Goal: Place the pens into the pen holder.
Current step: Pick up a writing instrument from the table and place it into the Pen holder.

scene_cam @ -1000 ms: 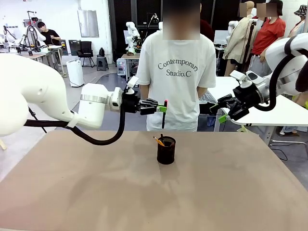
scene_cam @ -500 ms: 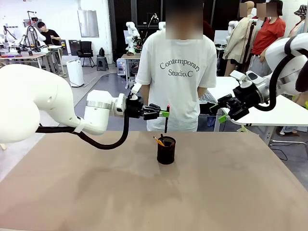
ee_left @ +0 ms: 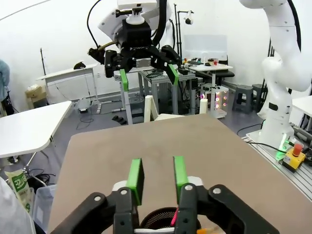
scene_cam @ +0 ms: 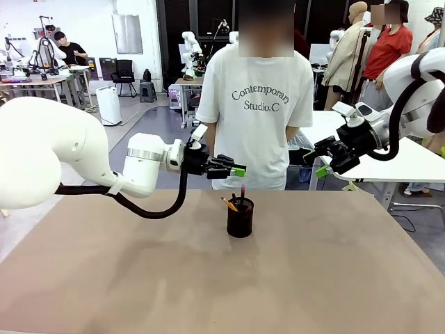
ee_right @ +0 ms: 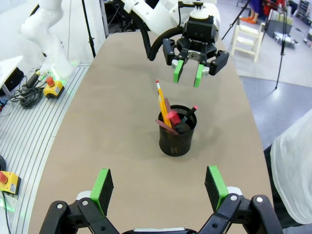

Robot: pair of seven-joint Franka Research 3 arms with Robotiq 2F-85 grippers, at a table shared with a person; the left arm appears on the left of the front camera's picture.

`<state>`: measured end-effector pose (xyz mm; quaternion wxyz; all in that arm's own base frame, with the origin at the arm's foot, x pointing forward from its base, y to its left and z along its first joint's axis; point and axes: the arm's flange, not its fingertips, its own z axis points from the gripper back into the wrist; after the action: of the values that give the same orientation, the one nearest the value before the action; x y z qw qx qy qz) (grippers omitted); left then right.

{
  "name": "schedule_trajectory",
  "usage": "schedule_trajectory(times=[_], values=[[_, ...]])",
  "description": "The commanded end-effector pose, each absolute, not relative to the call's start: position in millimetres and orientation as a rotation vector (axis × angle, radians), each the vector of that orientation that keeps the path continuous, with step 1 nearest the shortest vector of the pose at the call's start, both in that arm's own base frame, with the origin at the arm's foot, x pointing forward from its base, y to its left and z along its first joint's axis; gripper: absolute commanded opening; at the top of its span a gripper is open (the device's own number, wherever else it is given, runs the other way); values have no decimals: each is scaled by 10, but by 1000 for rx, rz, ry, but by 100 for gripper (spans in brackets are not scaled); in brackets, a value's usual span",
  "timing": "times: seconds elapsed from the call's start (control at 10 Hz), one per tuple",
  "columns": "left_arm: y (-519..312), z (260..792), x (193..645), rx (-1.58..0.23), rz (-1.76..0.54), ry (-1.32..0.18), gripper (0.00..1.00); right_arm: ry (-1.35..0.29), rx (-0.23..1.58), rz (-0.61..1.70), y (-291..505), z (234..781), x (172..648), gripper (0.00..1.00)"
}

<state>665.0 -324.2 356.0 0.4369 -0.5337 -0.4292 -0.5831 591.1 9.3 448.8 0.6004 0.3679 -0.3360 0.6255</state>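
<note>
The black mesh pen holder (scene_cam: 240,218) stands at mid-table and holds all three pens. In the right wrist view the holder (ee_right: 176,136) shows the orange-yellow pencil (ee_right: 162,100), the reddish-pink pen (ee_right: 168,111) and the black pen with a red end (ee_right: 190,113) leaning inside. My left gripper (scene_cam: 240,170) hovers just above and behind the holder, open, with nothing between its green pads (ee_left: 176,171); the holder's rim (ee_left: 158,214) shows below them. My right gripper (scene_cam: 323,161) hangs off to the right above the table's far edge, wide open and empty (ee_right: 159,184).
A person in a white T-shirt (scene_cam: 261,104) stands at the far side of the table, right behind the holder. The brown tabletop (scene_cam: 139,278) is bare around the holder. White tables and other equipment stand beyond the table's edges.
My left gripper came down and forward over the holder with the black pen, then let it go. The pen now stands in the holder. The right arm has not moved.
</note>
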Motion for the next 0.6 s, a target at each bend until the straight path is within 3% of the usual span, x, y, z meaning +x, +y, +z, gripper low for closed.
schedule_trajectory(times=[0.0,0.1,0.5], values=[[-3222,3616,6668,-1337,-1474,-1053,87,-784,855,1445,109,4521,5910,100],[-3221,3621,6668,-1336,-1488,-1044,100,-784,855,1445,109,4521,5910,100],[-3215,3652,6631,-1333,-1530,-1003,100,-784,855,1445,109,4521,5910,100]])
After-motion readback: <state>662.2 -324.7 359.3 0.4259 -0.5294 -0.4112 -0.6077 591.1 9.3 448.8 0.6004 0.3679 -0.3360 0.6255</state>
